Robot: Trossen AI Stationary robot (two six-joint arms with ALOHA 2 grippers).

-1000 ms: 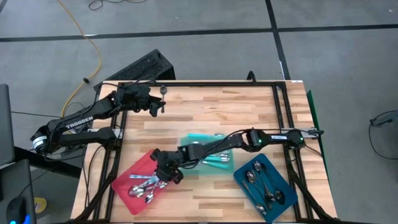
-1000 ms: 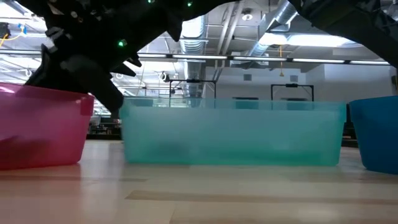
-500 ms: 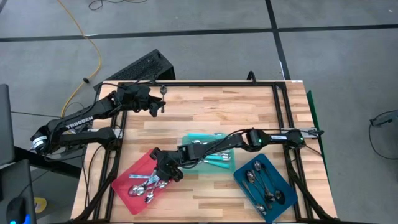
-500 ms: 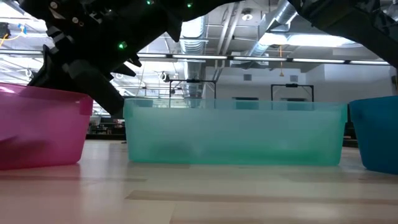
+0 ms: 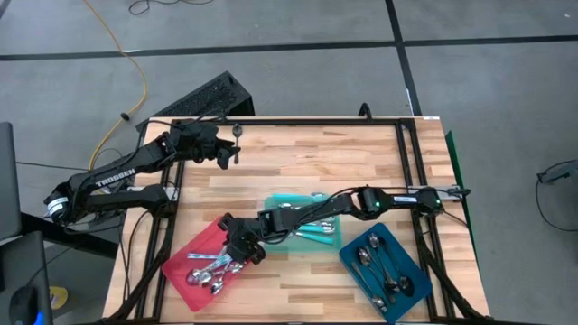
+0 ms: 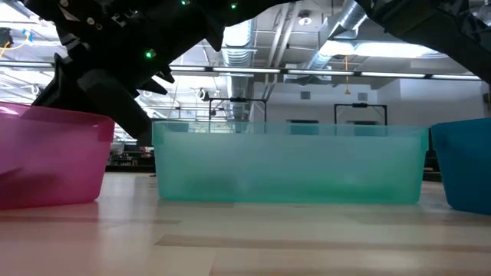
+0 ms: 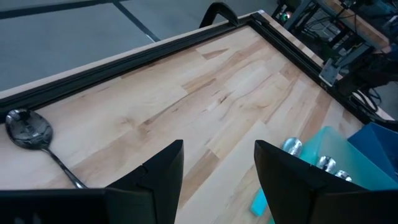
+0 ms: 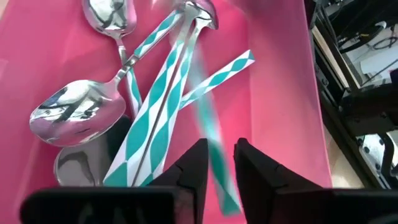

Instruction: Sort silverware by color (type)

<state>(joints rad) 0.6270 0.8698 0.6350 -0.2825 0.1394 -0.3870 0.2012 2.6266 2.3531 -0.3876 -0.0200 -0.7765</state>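
Three trays sit on the table (image 5: pixel 361 144): red tray (image 5: pixel 181 262), teal tray (image 5: pixel 282 197), blue tray (image 5: pixel 411 291). Right claw (image 5: pixel 237 253) hangs over the red one with a turquoise-handled spoon (image 8: pixel 211 134) between its jaws; pinched or loose, I cannot tell. Best bet: let go low and square over the spoon pile (image 5: pixel 209 273), then lift straight up so nothing snags. Left claw (image 7: pixel 217 146) waits, partly open, at the far edge near a lone silver spoon (image 7: pixel 28 127)
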